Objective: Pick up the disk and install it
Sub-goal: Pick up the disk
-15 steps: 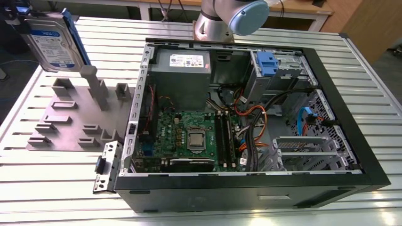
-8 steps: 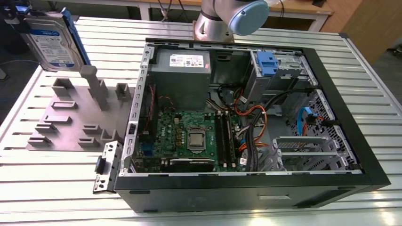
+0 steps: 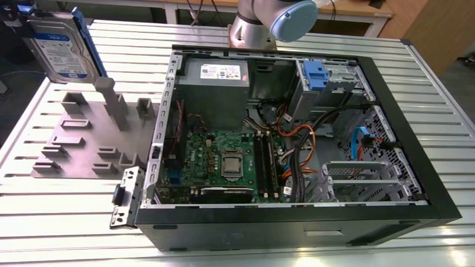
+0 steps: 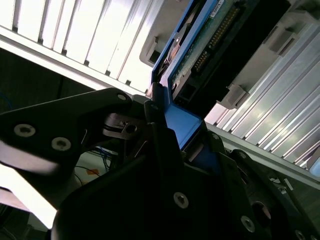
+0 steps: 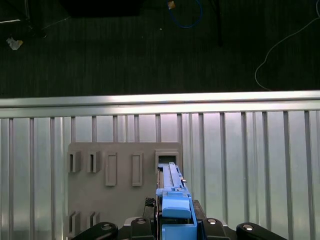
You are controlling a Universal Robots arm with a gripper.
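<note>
The claw [image 4: 179,125] is closed on the blue carrier [image 5: 175,202] at one end of the disk [image 3: 63,47], its black fingers [image 4: 152,107] pressing the plastic from both sides. It holds the disk upright and edge-down above a corner slot of the grey holder [image 3: 82,139], which lies on the slatted counter [image 3: 59,222]. The holder's other slots stand open. In the exterior view the disk hangs at the upper left, showing a silver body, a white-and-blue label and a blue rim. The arm [image 3: 260,22] rises behind the open case [image 3: 297,225]. Inside the case are a grey power supply [image 3: 215,83], a green motherboard [image 3: 222,161], loose cables [image 3: 301,139] and a blue latch [image 3: 315,72].
</note>
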